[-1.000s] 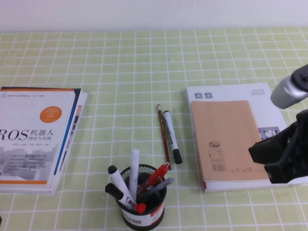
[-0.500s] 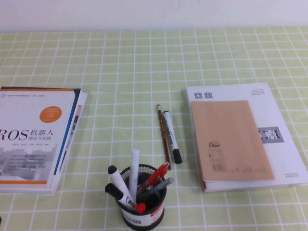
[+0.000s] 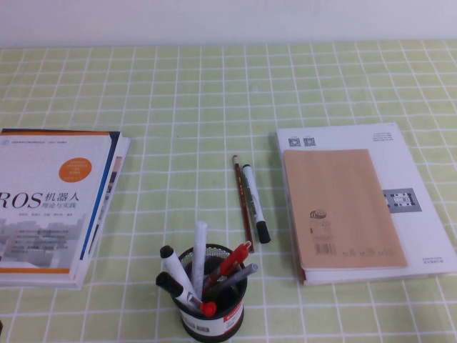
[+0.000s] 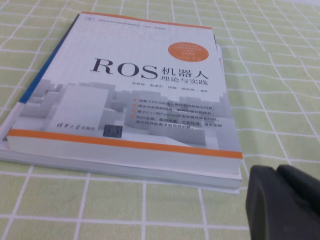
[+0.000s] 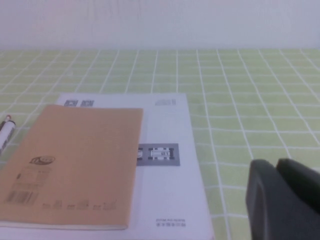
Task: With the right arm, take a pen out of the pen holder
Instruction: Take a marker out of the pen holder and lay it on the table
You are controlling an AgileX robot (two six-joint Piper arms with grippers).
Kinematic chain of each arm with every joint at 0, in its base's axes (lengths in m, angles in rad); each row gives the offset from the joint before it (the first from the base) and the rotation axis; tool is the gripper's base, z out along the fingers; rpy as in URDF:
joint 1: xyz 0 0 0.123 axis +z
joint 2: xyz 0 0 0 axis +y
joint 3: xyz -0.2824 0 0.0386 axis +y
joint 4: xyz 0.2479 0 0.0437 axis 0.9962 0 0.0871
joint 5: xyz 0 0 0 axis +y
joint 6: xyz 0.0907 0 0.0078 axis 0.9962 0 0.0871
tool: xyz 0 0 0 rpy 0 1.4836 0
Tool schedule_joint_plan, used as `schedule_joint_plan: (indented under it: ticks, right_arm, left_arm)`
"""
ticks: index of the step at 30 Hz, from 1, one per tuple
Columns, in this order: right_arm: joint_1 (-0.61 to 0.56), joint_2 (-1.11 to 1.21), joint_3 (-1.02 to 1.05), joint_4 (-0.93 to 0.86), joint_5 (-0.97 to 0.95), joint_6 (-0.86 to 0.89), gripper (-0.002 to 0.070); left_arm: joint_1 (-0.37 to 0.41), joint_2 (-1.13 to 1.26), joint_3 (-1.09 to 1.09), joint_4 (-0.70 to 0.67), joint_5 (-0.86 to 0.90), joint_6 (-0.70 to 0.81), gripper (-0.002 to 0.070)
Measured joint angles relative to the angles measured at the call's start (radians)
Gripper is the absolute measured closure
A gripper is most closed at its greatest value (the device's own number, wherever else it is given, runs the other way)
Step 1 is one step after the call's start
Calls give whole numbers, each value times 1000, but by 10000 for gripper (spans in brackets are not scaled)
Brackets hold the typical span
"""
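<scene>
A black mesh pen holder (image 3: 211, 300) stands at the table's front middle, holding several pens: a white one (image 3: 199, 246), a red one (image 3: 234, 259) and a black-capped marker (image 3: 171, 263) among them. A white marker with a black cap (image 3: 255, 203) and a brown pencil (image 3: 243, 204) lie side by side on the cloth just behind the holder. Neither arm shows in the high view. My right gripper (image 5: 276, 167) is shut and empty, low over the cloth beside the white book (image 5: 170, 190). Low near the ROS book's (image 4: 130, 95) corner, my left gripper (image 4: 276, 172) is shut on nothing.
The ROS book (image 3: 50, 204) lies on another book at the left edge. On the right, a tan notebook (image 3: 343, 207) rests on the white book (image 3: 407, 157). A green checked cloth (image 3: 214, 93) covers the table up to the white wall behind.
One second ago my right arm stood over the white book's right edge in the high view; it has since drawn back out of that view. Nothing on the table has moved.
</scene>
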Motion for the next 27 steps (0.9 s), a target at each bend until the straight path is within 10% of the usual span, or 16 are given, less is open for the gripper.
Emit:
schedule_joint_plan:
  ticks: [21, 27]
  right_arm:
    - [0, -70, 0, 5, 181, -65, 688]
    - [0, -70, 0, -163, 235, 144, 688]
  left_arm:
    - [0, 0, 0, 0, 0, 0, 683]
    - [0, 0, 0, 0, 0, 0, 683]
